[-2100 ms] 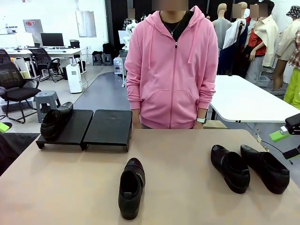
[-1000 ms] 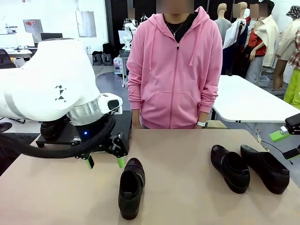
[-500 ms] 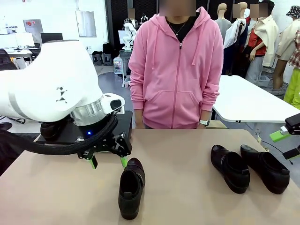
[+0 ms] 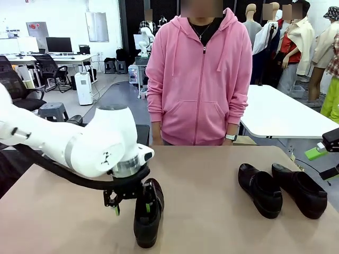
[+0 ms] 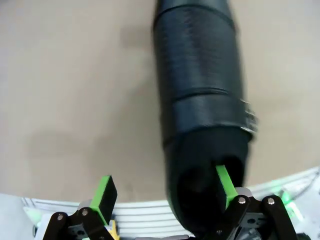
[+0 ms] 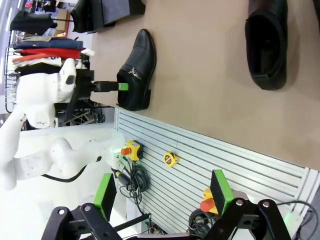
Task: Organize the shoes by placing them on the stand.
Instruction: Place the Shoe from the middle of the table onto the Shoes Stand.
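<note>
Descended: left claw (image 4: 132, 209) wide open, empty, shoe (image 4: 148, 218) wall now between fingers (image 5: 106, 192). Ready to close.

one glossy black shoe (image 4: 144, 230) upright mid-table, toe pointing to far side. second shoe (image 4: 259, 190) and third shoe (image 4: 300, 190) side by side at right. matte black stand (image 4: 143, 135) far-left, mostly hidden.

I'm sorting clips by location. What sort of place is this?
Most likely a robotics lab in an open office hall: a white robot arm works at the table, with a computer desk and office chair behind.
</note>
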